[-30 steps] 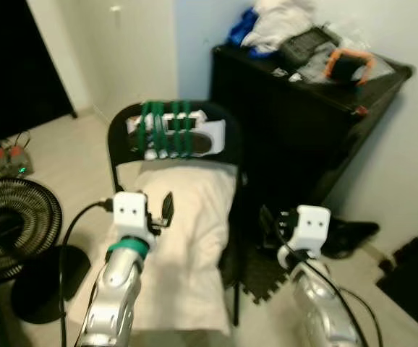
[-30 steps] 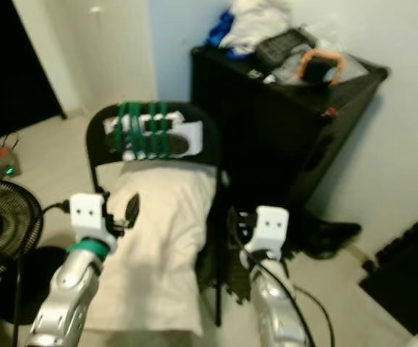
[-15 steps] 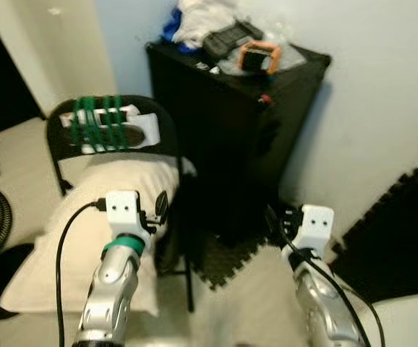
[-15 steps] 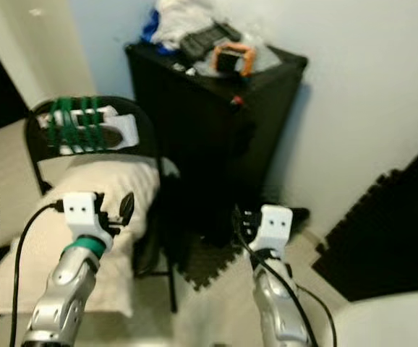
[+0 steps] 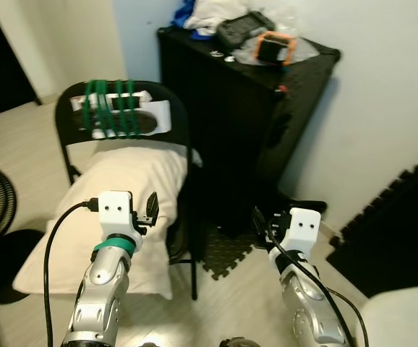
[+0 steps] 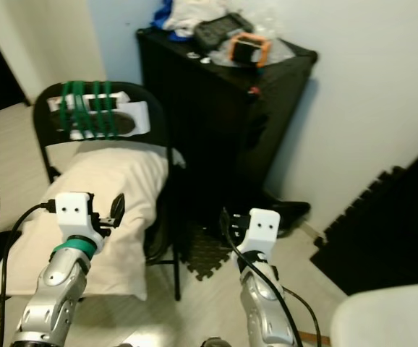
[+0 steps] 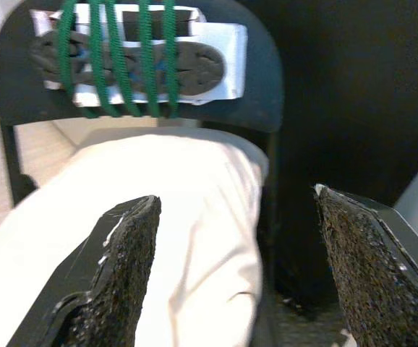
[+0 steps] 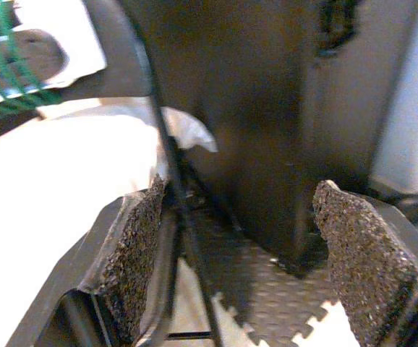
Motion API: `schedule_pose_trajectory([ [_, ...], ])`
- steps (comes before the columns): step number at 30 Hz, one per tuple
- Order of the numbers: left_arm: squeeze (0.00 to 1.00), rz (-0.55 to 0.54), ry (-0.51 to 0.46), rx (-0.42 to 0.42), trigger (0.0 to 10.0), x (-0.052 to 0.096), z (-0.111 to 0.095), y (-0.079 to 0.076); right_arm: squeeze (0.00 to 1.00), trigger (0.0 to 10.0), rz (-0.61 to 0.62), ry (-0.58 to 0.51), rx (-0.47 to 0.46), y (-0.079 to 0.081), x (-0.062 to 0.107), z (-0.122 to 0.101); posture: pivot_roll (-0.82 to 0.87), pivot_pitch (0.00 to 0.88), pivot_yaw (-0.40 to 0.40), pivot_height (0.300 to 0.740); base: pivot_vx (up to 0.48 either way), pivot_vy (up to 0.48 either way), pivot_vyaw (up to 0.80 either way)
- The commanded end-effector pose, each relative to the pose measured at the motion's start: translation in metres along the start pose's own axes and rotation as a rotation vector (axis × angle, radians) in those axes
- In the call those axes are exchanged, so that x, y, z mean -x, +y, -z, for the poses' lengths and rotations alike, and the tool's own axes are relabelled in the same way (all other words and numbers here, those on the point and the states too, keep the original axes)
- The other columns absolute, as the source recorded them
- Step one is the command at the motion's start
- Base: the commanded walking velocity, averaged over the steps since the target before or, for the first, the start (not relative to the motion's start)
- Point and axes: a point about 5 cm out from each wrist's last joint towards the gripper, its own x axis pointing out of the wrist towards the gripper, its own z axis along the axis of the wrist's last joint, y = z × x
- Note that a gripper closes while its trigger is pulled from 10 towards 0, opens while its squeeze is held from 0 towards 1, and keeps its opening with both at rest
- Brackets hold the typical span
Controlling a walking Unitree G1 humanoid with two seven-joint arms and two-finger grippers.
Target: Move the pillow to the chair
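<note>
Cream fabric pillow [image 5: 115,210] lies on the black folding metal chair [image 5: 180,123].

View has swung right then partly back: camera motion, the pillow unmoved, so delivery looks done. Left gripper [image 7: 231,275] at 7 o'clock and right gripper [image 8: 234,271] at 5 o'clock hold jaws apart, empty.

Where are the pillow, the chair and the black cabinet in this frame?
pillow [image 5: 118,206]: left eye view, middle of its cream top surface.
chair [image 5: 176,108]: left eye view, black backrest's bare right edge.
black cabinet [image 5: 231,123]: left eye view, its dark front face.
</note>
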Motion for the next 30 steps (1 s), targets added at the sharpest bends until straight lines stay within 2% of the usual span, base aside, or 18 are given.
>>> schedule_pose_trajectory([
  [1, 0.00, 0.015, 0.019, -0.022, 10.0, 0.001, 0.007, -0.004, 0.00, 10.0, 0.023, 0.020, 0.020, -0.005, 0.001, 0.005, 0.00, 0.000, 0.062, 0.740, 0.000, 0.000, 0.00],
  [11, 0.00, 0.025, 0.045, -0.069, 10.0, 0.001, 0.017, -0.004, 0.00, 10.0, 0.053, 0.043, -0.007, -0.011, 0.000, 0.012, 0.00, 0.000, 0.057, 0.740, 0.000, 0.000, 0.00],
  [14, 0.00, 0.028, 0.057, -0.084, 10.0, 0.000, 0.021, -0.004, 0.00, 10.0, 0.038, 0.060, 0.041, -0.010, 0.001, 0.017, 0.00, 0.000, 0.058, 0.740, 0.000, 0.000, 0.00],
  [18, 0.00, 0.029, 0.060, -0.086, 10.0, 0.001, 0.023, -0.004, 0.00, 10.0, 0.029, 0.061, 0.058, -0.009, 0.000, 0.018, 0.00, 0.000, 0.058, 0.740, 0.000, 0.000, 0.00],
  [25, 0.00, 0.025, 0.064, -0.085, 10.0, 0.001, 0.024, -0.004, 0.00, 10.0, 0.003, 0.063, 0.067, -0.001, -0.004, 0.019, 0.00, 0.000, 0.052, 0.740, 0.000, 0.000, 0.80],
  [29, 0.00, -0.006, 0.073, -0.071, 10.0, -0.003, 0.028, 0.000, 0.00, 10.0, 0.032, 0.091, 0.067, -0.006, -0.006, 0.026, -0.02, 0.000, 0.066, 0.740, 0.000, 0.000, 0.80],
  [30, 0.00, 0.015, 0.078, -0.077, 10.0, -0.003, 0.029, -0.003, 0.00, 10.0, 0.048, 0.096, 0.047, -0.009, -0.005, 0.027, -0.01, 0.000, 0.051, 0.740, 0.000, 0.000, 0.80],
])
